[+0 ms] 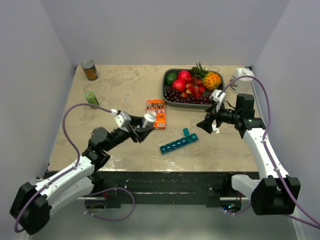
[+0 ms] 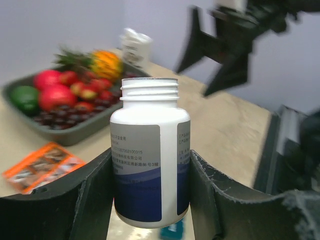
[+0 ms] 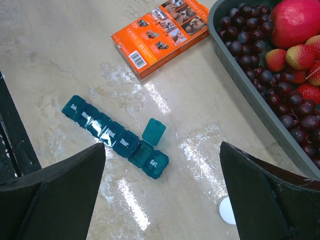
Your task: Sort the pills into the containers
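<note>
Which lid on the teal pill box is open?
Open: the lid beside the Sat. end of the pill box stands flipped up; the rest lie shut.

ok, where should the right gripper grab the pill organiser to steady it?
Probably from straight above, pinching the pill organiser across its narrow width, over the closed lids mid-strip. It lies flat, long and thin. Avoid the raised lid near the Sat end.

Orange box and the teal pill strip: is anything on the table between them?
Nothing. The right wrist view shows only bare, shiny table between the orange box and the strip.
</note>
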{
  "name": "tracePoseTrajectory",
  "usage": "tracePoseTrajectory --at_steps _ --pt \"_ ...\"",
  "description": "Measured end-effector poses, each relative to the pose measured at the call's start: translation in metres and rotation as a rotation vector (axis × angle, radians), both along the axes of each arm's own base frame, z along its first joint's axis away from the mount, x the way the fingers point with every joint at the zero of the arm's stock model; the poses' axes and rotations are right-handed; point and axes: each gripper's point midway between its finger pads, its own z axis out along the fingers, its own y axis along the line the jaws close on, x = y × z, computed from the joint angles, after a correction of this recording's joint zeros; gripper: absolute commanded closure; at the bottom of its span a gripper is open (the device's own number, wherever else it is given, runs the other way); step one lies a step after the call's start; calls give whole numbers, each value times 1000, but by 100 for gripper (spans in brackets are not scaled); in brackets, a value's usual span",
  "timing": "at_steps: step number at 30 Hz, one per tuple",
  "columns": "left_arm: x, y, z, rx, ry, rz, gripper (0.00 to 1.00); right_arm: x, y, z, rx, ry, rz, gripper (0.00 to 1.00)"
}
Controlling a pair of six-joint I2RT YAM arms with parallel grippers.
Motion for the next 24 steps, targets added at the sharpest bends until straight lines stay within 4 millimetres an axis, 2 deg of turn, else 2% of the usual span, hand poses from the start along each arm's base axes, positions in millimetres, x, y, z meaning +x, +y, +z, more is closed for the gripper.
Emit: tracePoseTrajectory --at_steps 2,3,6,8,11,17,24 --pt "-27 -26 -8 61 1 -109 100 -1 -1 -3 -2 6 -3 1" --pt "-34 -31 -10 82 -2 -132 100 -1 -1 -3 -3 6 -3 1" --pt "-29 -25 -18 123 6 -104 100 0 -1 -3 -3 3 -3 1" --pt "-27 -29 -23 161 25 -98 100 0 -1 -3 -4 3 -3 1" --pt "-38 -43 -31 211 40 -145 100 0 -1 -3 -6 1 -1 1" --pt "-45 -46 -46 254 77 -160 100 0 -2 -6 -14 -2 1 1" --pt "-47 -44 -54 251 96 -159 100 1 -5 -9 -40 -13 -2 1"
